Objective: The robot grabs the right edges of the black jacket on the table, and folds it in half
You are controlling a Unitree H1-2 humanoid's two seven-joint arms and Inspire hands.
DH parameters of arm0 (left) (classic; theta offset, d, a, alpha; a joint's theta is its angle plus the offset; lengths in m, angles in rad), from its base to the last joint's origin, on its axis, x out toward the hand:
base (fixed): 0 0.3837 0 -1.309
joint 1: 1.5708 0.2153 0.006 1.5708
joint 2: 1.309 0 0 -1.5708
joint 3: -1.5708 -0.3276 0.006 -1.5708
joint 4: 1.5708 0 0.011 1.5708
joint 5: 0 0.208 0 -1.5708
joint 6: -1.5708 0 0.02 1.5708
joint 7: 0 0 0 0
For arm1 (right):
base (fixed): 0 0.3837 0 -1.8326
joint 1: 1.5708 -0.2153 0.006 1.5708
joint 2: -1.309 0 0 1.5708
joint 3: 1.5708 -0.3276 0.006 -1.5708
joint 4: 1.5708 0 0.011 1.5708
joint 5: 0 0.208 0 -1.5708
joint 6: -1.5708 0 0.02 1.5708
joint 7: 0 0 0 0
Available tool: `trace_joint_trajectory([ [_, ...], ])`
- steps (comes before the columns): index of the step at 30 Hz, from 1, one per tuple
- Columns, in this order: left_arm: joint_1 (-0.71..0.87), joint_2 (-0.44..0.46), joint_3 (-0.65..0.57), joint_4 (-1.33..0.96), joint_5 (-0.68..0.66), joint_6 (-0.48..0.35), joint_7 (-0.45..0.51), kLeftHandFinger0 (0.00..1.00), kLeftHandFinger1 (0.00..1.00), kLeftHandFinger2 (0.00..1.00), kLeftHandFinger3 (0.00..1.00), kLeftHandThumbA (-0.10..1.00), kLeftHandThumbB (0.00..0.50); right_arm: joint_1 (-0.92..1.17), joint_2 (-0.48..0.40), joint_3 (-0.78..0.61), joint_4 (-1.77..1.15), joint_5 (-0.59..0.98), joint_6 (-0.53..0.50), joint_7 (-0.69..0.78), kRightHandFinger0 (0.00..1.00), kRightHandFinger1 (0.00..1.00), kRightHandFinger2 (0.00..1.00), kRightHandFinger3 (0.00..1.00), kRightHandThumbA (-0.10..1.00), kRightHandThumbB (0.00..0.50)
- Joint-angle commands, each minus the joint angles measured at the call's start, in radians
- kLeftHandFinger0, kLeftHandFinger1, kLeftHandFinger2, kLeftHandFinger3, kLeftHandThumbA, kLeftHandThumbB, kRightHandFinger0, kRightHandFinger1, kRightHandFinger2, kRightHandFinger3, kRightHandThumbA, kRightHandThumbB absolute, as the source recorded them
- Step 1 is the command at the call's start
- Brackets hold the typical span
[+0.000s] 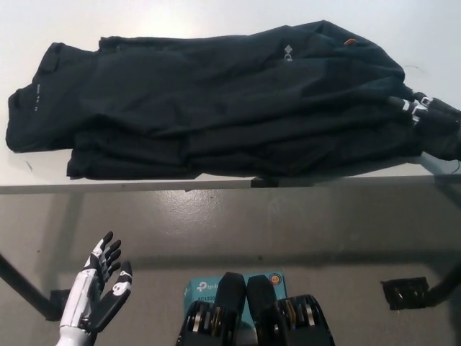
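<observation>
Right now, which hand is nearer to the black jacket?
The right. The black right hand is at the black jacket's right edge on the table. The white left hand hangs open below the table's front edge, well clear of the jacket.
</observation>
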Motion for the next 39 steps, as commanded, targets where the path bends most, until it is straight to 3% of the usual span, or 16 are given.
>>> trace_joint_trajectory([
  [1,-0.011,0.010,0.003,-0.031,0.001,-0.029,0.004,1.00,1.00,1.00,1.00,0.43,0.111,-0.080,0.002,0.018,0.001,-0.016,0.004,0.041,1.00,1.00,1.00,1.00,1.00,0.500],
  [2,-0.014,0.010,0.003,-0.029,0.001,-0.028,0.003,1.00,1.00,1.00,1.00,0.43,0.127,-0.078,0.013,0.053,-0.025,-0.059,-0.010,-0.002,1.00,1.00,1.00,1.00,1.00,0.500],
  [3,-0.019,0.010,0.000,-0.025,0.004,-0.032,0.003,1.00,1.00,1.00,1.00,0.43,0.136,-0.082,0.043,0.122,-0.056,-0.151,-0.058,-0.102,0.51,0.77,1.00,1.00,0.95,0.500],
  [4,-0.019,0.010,0.000,-0.025,0.004,-0.032,0.003,1.00,1.00,1.00,1.00,0.43,0.136,-0.082,0.044,0.127,-0.056,-0.152,-0.061,-0.108,0.45,0.80,1.00,1.00,0.95,0.500],
  [5,-0.023,0.013,-0.003,-0.025,0.013,-0.034,0.003,1.00,1.00,1.00,1.00,0.44,0.138,-0.099,0.069,0.125,-0.037,-0.166,-0.085,-0.206,0.02,0.36,0.61,0.54,0.67,0.500],
  [6,-0.028,0.011,-0.001,-0.027,0.010,-0.031,0.005,1.00,1.00,1.00,1.00,0.42,0.145,-0.113,0.124,0.073,-0.058,-0.148,-0.082,-0.362,0.00,0.17,0.48,0.93,0.20,0.377],
  [9,-0.029,0.010,0.000,-0.027,0.010,-0.030,0.005,1.00,1.00,1.00,1.00,0.42,0.148,-0.113,0.133,0.063,-0.065,-0.149,-0.080,-0.387,0.00,0.11,0.57,0.80,0.14,0.368],
  [10,-0.032,0.013,0.003,-0.031,0.008,-0.016,0.004,1.00,1.00,1.00,1.00,0.41,0.149,-0.120,0.179,0.019,-0.073,-0.127,-0.109,-0.471,0.00,0.15,0.60,0.92,-0.08,0.286],
  [14,-0.032,0.014,0.003,-0.031,0.008,-0.015,0.003,1.00,1.00,1.00,1.00,0.41,0.151,-0.118,0.193,0.003,-0.082,-0.130,-0.117,-0.494,0.00,0.16,0.61,0.89,-0.10,0.281],
  [16,-0.037,0.018,0.005,-0.033,0.012,-0.015,0.004,1.00,1.00,1.00,1.00,0.40,0.157,-0.098,0.227,-0.005,-0.133,-0.126,-0.133,-0.488,0.00,0.13,0.56,0.58,-0.10,0.253],
  [25,-0.043,0.016,0.008,-0.031,0.007,-0.013,0.002,1.00,1.00,1.00,1.00,0.39,0.150,-0.082,0.270,-0.073,-0.137,-0.109,-0.176,-0.529,0.00,0.26,0.69,0.59,-0.10,0.254],
  [30,-0.052,0.014,0.008,-0.026,0.006,-0.016,0.002,1.00,1.00,1.00,1.00,0.37,0.124,-0.080,0.284,-0.169,-0.107,-0.074,-0.268,-0.605,0.00,0.27,0.75,0.23,-0.10,0.109],
  [32,-0.054,0.017,0.009,-0.026,0.004,-0.016,-0.001,1.00,1.00,1.00,1.00,0.37,0.112,-0.080,0.272,-0.195,-0.101,-0.060,-0.286,-0.591,0.00,0.30,0.77,0.40,-0.10,0.099],
  [33,-0.055,0.018,0.009,-0.030,0.001,-0.011,-0.004,1.00,1.00,1.00,1.00,0.37,0.109,-0.080,0.266,-0.216,-0.111,-0.047,-0.280,-0.599,0.00,0.33,0.77,0.75,-0.10,0.111],
  [35,-0.058,0.019,0.010,-0.031,-0.002,-0.007,-0.006,1.00,1.00,1.00,1.00,0.36,0.099,-0.081,0.253,-0.257,-0.129,-0.026,-0.270,-0.609,0.00,0.28,0.79,0.95,-0.10,0.101],
  [39,-0.063,0.023,0.007,-0.023,0.007,-0.015,-0.004,1.00,1.00,1.00,1.00,0.37,0.109,-0.081,0.220,-0.311,-0.139,0.006,-0.264,-0.600,0.00,0.20,0.69,1.00,-0.10,0.071],
])
